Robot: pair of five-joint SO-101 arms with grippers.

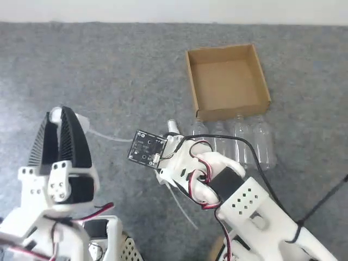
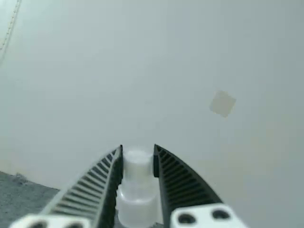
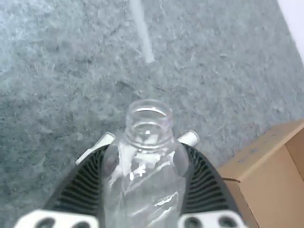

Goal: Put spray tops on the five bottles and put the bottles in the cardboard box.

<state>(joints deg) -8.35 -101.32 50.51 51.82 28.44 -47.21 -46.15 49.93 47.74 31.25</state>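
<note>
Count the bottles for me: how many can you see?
5. Four bottles line the cardboard box's near wall; the fifth bottle is in the right claw. The arm may hide others.

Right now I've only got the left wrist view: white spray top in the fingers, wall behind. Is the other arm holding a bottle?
Observer: Yes, the right gripper is shut on a clear bottle, neck open, no top.
Operator: Where's the cardboard box?
Observer: The cardboard box sits beyond the held bottle, with no bottles inside it.
Operator: And the other bottles?
Observer: Four bottles line up in a row beside the box's near wall.
</note>
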